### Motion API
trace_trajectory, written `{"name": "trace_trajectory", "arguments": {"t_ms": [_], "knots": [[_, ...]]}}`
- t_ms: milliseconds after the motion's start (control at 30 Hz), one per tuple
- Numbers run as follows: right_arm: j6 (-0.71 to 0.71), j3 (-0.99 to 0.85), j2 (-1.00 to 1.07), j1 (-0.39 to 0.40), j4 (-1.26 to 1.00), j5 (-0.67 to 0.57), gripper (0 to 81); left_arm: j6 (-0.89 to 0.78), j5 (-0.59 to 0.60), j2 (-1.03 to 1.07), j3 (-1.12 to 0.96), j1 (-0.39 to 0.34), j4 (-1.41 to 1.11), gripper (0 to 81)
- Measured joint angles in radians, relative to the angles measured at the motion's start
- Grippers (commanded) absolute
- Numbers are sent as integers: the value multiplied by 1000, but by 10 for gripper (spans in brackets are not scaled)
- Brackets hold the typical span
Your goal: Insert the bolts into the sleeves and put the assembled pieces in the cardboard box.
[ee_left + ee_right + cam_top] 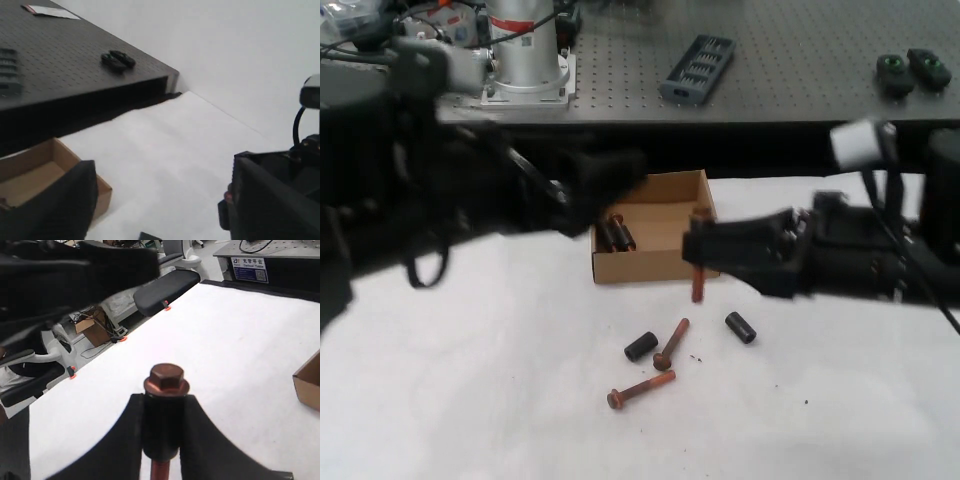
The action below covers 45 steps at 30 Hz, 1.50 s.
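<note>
In the high view, the cardboard box (pixel 640 267) sits at frame centre on the white-clothed desk (pixel 470 400). Dark sleeved pieces (pixel 617 235) lie in its left part. At the box's right front corner the right pincer (pixel 698 250) grips an upright sleeved bolt (pixel 698 285). Below lie loose sleeves (pixel 640 347), short black tubes, and loose bolts (pixel 641 390), coppery with flanged heads. The left pincer (pixel 605 180) hangs left of the box; how far open it is cannot be told.

In the left wrist view, the box's matte brown corner is at lower left and a black perforated plate (pixel 75 55) at upper left.

In the right wrist view, the smooth black fingers (pixel 125 435) are clamped on the sleeve, with the hexagonal bolt head on top.
</note>
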Motion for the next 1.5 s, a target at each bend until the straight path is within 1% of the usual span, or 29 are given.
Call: {"name": "trace_trajectory", "arguments": {"t_ms": [133, 167, 267, 300, 333, 433, 467, 533, 600, 733, 867, 1000, 1133, 1267, 1300, 1400, 1467, 1500], "knots": [[-5, -165, 250, -37, 18, -5, 43, -5, -2, -83, 0, 19, 126, 546], [13, -263, 295, -43, 41, -5, 43, -5, -2, -105, 0, 19, 165, 546], [39, -416, 419, -58, 111, 2, 43, -9, 5, -126, 0, 19, 204, 543], [48, -472, 419, -59, 143, 11, 43, -9, 12, -147, 0, 19, 245, 528], [48, -483, 457, -62, 150, 12, 43, -9, 12, -147, 0, 19, 245, 509], [83, -623, 547, -66, 251, 69, 43, -9, 30, -195, 0, 19, 343, 456], [127, -706, 574, -66, 334, 130, 43, -9, 39, -219, 0, 19, 385, 447], [188, -813, 637, -66, 436, 203, 43, -9, 46, -232, 0, 19, 405, 443], [213, -865, 669, -66, 491, 241, 43, -9, 53, -245, 0, 19, 418, 443], [234, -915, 701, -66, 613, 317, 43, -9, 57, -253, 0, 19, 424, 443], [236, -917, 706, -66, 746, 364, 43, -9, 57, -253, 0, 19, 430, 412], [236, -920, 713, -66, 772, 369, 43, -9, 37, -253, 51, 19, 430, 401], [236, -920, 713, -66, 775, 369, 43, -9, 66, -253, 122, 19, 435, 401], [236, -924, 713, -56, 771, 375, 43, -9, 76, -253, 151, -8, 437, 401], [236, -924, 713, -51, 771, 377, 43, -9, 79, -253, 151, -30, 437, 401], [236, -924, 720, -34, 771, 377, 39, -9, 79, -253, 151, -62, 437, 401], [236, -924, 724, -26, 774, 374, 0, -9, 79, -253, 151, -83, 437, 401], [236, -924, 726, -23, 778, 372, 40, -9, 79, -253, 151, -84, 437, 401]]}}
